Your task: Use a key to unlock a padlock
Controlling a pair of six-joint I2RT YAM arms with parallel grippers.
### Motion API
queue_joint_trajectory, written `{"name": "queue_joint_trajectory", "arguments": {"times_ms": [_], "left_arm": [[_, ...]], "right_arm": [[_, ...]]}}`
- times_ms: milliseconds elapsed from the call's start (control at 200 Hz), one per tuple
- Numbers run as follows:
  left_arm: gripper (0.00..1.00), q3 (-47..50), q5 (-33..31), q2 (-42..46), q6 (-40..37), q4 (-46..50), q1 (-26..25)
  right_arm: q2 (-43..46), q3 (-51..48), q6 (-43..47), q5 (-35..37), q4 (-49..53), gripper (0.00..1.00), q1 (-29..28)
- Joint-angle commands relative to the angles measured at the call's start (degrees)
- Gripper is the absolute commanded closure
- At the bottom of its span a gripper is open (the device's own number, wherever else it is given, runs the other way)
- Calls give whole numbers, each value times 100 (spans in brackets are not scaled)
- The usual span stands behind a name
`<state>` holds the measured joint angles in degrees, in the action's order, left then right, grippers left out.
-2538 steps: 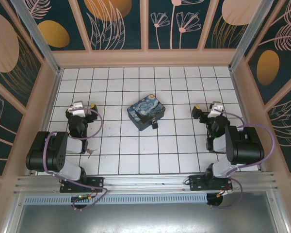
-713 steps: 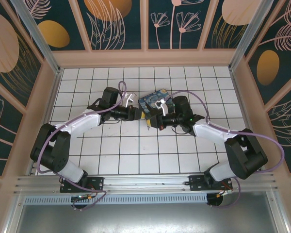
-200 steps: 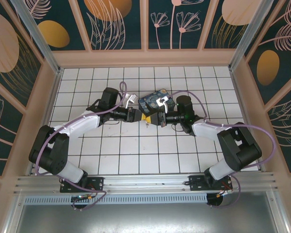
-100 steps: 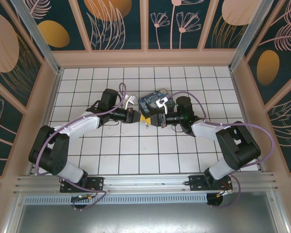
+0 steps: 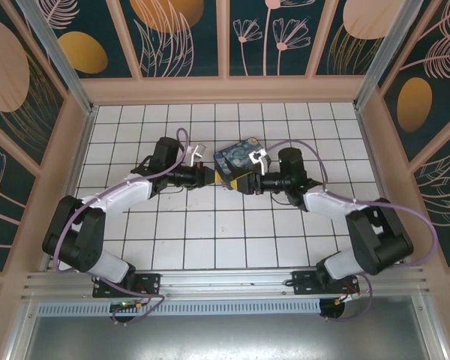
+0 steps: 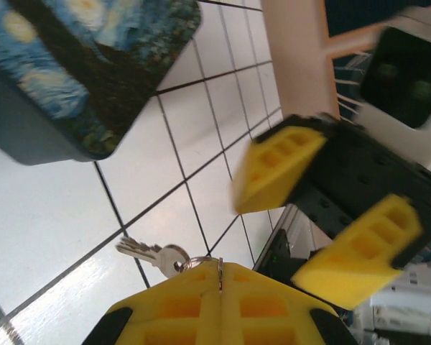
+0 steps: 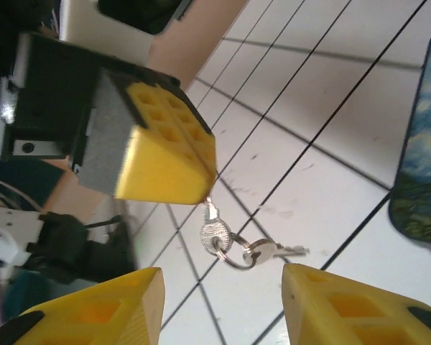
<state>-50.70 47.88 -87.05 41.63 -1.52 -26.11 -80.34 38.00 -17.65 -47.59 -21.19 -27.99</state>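
Clamped shut on the key (image 7: 215,231) with the left tool (image 7: 197,188), centre of the right wrist view; thin end pinched, head, ring (image 7: 233,257) and spare key (image 7: 276,251) left hanging, probably for a hand-over. Right tool (image 7: 223,280) held apart just below, nothing between. Seen from above: both arms reaching inward, wrists facing, meeting mid-frame beside the painted box (image 5: 236,157), above the tiled bench (image 5: 210,232).
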Motion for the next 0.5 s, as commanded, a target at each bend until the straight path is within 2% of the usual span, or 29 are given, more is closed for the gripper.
{"name": "queue_joint_trajectory", "arguments": {"times_ms": [0, 70, 255, 495], "left_arm": [[100, -242, -385, 82, 544, 538, 18], [100, -323, -473, 104, 801, 681, 19], [100, -465, -613, 109, 1155, 858, 18], [100, -384, -616, 109, 1278, 716, 25]], "right_arm": [[500, 67, 1577, 1795, 739, 52, -557], [655, -197, 2176, 2863, 415, 52, -1056], [856, -700, 2848, 4278, -535, 53, -1714], [746, -741, 3098, 4821, -909, 54, -1986]]}}
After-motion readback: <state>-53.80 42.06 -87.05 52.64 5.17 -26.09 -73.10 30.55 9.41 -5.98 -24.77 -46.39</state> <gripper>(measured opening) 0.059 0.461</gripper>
